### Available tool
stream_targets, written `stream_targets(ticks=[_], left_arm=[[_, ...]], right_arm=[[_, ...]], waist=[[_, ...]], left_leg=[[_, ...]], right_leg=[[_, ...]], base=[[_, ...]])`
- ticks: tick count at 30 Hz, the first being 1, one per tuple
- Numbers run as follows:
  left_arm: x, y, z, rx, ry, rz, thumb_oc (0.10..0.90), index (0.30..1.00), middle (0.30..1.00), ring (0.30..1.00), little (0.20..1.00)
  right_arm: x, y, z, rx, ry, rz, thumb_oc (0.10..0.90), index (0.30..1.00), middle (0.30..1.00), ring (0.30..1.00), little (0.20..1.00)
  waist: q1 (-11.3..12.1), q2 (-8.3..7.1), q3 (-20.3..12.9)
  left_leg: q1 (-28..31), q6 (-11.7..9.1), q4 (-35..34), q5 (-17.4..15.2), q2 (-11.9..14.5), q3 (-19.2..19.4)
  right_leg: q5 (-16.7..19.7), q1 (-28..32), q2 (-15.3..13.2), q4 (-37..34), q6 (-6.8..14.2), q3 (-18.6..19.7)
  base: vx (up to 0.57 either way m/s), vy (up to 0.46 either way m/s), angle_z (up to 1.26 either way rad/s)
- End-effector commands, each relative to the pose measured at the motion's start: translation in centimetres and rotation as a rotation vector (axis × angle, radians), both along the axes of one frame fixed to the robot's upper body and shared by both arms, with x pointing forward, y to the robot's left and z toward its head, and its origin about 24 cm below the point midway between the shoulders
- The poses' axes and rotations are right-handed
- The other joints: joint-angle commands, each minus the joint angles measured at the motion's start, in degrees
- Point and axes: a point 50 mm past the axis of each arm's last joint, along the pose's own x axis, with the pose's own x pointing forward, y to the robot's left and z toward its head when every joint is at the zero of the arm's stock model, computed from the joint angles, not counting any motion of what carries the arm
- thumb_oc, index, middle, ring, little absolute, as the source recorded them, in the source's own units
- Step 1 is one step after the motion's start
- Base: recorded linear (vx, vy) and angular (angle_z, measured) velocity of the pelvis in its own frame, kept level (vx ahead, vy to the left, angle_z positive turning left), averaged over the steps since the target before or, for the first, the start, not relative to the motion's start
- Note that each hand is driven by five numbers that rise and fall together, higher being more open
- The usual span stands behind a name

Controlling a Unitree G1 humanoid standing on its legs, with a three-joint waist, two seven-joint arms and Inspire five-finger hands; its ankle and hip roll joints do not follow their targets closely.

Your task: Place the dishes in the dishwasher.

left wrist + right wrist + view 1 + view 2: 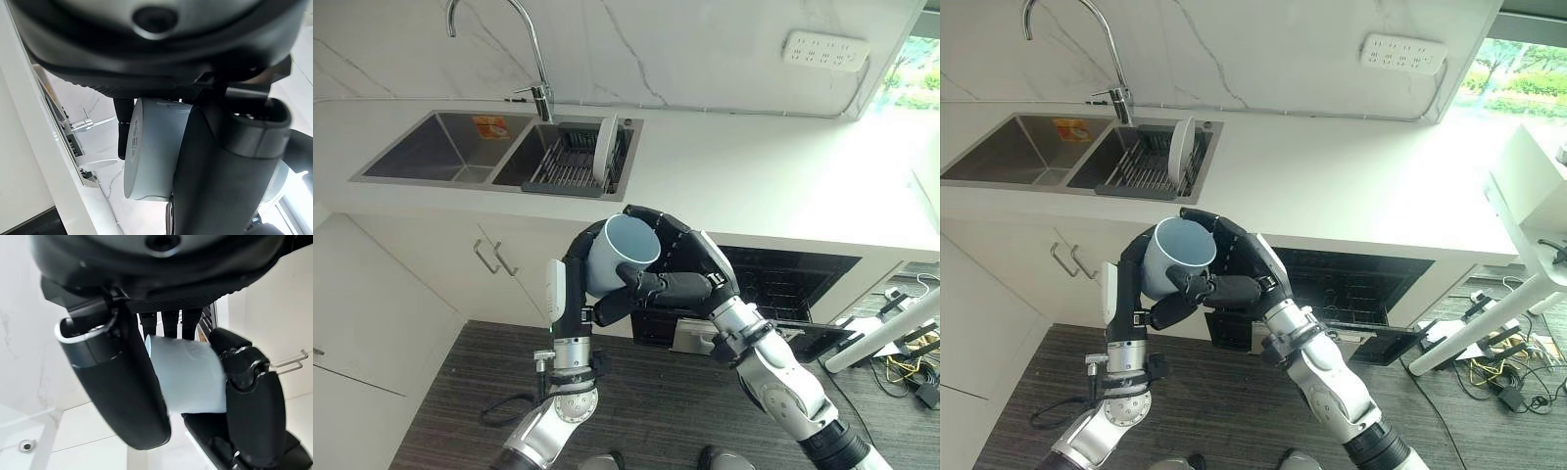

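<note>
Both hands clasp a pale blue mug point(619, 253) in mid-air — left hand point(576, 284) and right hand point(674, 262) curled round it — before the open dishwasher point(773, 284). A plate point(604, 149) waits in the sink rack point(570, 159); nothing visibly loaded yet.

arms: silver-grey, jointed | left robot hand point(570, 286): dark, white cover | right robot hand point(690, 264): dark
</note>
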Motion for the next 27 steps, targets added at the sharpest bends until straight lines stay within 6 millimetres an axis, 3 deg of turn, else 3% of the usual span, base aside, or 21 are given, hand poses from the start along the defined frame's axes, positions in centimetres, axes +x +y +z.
stream_targets(ticks=[1,19,21,22,27], left_arm=[[0.6,-2.4,5.0,-0.011,-0.289,-0.165,0.4,0.3,0.3,0.3,0.3],[0.7,-2.8,4.9,0.007,-0.265,-0.198,0.4,0.3,0.3,0.3,0.3],[0.7,-2.9,4.9,0.007,-0.259,-0.206,0.587,0.58,0.58,0.58,0.58],[0.7,-2.9,4.8,0.002,-0.255,-0.208,0.8,0.9,0.9,0.9,0.9],[0.6,-3.0,4.6,-0.005,-0.239,-0.212,0.8,0.9,0.9,0.9,0.9]], right_arm=[[0.2,2.1,4.9,0.129,-0.22,0.106,0.4,0.3,0.3,0.3,0.3],[0.4,1.8,5.3,0.137,-0.237,0.058,0.4,0.3,0.3,0.3,0.3],[0.4,1.7,5.3,0.143,-0.239,0.047,0.4,0.3,0.3,0.3,0.3],[0.4,1.7,5.3,0.147,-0.239,0.041,0.4,0.3,0.3,0.3,0.3],[0.5,1.1,5.5,0.184,-0.243,-0.015,0.4,0.3,0.3,0.3,0.3]], waist=[[0.9,-1.73,-2.2],[0.8,-1.65,-2.1],[0.7,-1.58,-2.1],[0.7,-1.56,-2.0],[0.4,-1.39,-2.1]], left_leg=[[0.3,-1.4,1.2,-3.7,1.4,-3.5],[0.4,-1.3,1.2,-3.7,1.4,-3.6],[0.4,-1.4,1.2,-3.7,1.5,-3.5],[0.4,-1.4,1.2,-3.7,1.6,-3.4],[0.5,-1.5,1.2,-3.5,1.9,-3.0]], right_leg=[[-1.0,5.8,-0.1,-5.8,6.1,4.8],[-1.0,5.9,0.0,-5.8,6.0,4.9],[-1.0,5.9,0.0,-5.8,6.0,4.9],[-1.0,5.9,0.0,-5.8,6.0,4.8],[-1.0,6.0,0.0,-5.8,5.9,4.6]], base=[[0.0,0.0,0.0],[0.0,0.0,0.0],[0.0,0.0,0.0],[0.0,0.0,0.0],[0.0,0.0,0.0]])
